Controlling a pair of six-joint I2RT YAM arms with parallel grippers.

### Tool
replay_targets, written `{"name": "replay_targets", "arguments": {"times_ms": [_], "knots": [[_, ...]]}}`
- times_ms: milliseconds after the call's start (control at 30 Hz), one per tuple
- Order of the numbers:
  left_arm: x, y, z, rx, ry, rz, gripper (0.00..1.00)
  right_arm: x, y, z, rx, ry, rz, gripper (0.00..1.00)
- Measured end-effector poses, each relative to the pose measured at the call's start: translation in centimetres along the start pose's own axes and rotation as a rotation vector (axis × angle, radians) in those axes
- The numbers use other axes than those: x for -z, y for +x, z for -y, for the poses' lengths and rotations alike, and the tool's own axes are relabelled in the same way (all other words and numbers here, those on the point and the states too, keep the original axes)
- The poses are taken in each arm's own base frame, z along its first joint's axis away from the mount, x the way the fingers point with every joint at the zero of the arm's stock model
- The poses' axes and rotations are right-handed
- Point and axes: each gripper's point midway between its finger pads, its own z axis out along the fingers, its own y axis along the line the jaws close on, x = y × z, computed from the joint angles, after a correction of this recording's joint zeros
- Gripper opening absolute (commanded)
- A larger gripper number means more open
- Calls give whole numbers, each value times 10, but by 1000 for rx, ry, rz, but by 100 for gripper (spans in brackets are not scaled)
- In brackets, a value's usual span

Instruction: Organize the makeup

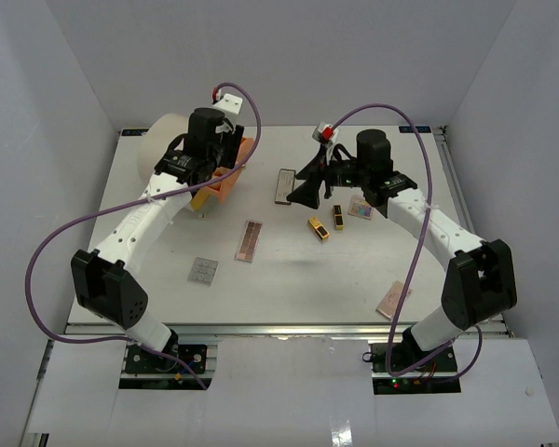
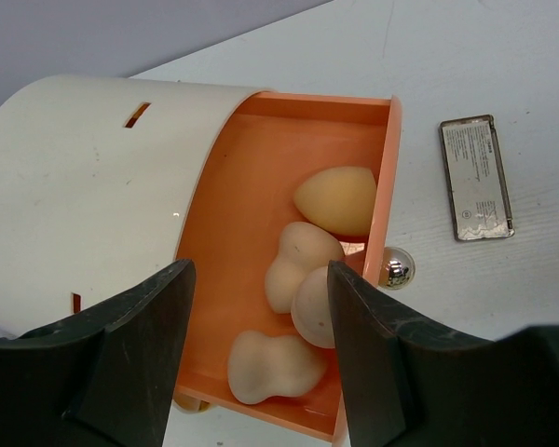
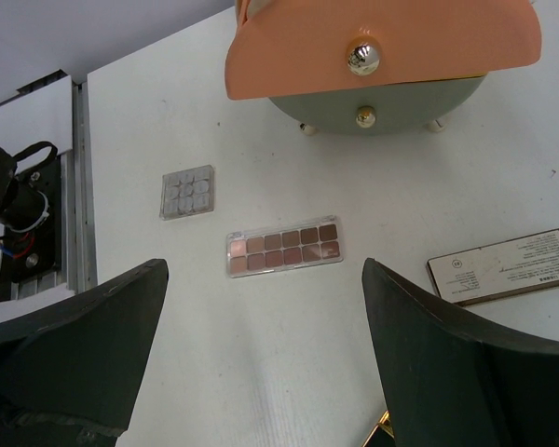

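Several tan egg-shaped sponges (image 2: 340, 198) lie in the open orange drawer (image 2: 233, 214) of the cream cylinder (image 1: 163, 140). My left gripper (image 2: 259, 279) hangs open just above that drawer, and one round sponge (image 2: 315, 307) sits close to its right finger. Nothing is between the jaws. My right gripper (image 3: 265, 279) is open above the table, near two gold-and-black lipstick tubes (image 1: 318, 228). A brown-toned palette (image 3: 284, 249), a small grey palette (image 3: 188, 191) and a grey palette (image 3: 503, 265) lie flat on the table. A multicolour palette (image 1: 361, 209) rests by the right arm.
Another pinkish palette (image 1: 392, 300) lies near the front right edge. The drawer's silver knob (image 2: 396, 267) sticks out toward the table's middle. White walls enclose the table on three sides. Purple cables loop above both arms.
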Motion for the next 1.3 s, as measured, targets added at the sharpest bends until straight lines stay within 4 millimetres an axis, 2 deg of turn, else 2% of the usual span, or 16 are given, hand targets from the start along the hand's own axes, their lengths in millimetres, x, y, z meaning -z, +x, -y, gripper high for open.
{"name": "replay_targets", "arguments": {"times_ms": [100, 267, 433, 667, 833, 967, 1167, 1300], "knots": [[-2, 7, -2, -4, -14, -19, 60, 4, 1, 3, -3, 5, 6, 91], [-4, 22, -10, -4, -55, -56, 59, 7, 1, 5, -11, 10, 11, 91], [2, 30, -26, 3, -106, -78, 59, 8, 2, 4, -19, 7, 12, 91], [21, 21, -53, 32, -178, -52, 59, 8, 3, 1, -38, -9, 14, 91], [23, 13, -57, 44, -185, -45, 60, 8, 1, 0, -33, -13, 19, 91], [28, 0, -49, 76, -126, -10, 67, 8, 1, -1, -32, -23, 19, 91], [50, -10, -6, 109, 150, 40, 98, 8, 1, -3, -14, -35, 19, 91], [55, -6, 13, 88, 243, 24, 98, 8, 1, -3, -3, -39, 19, 91]]}}
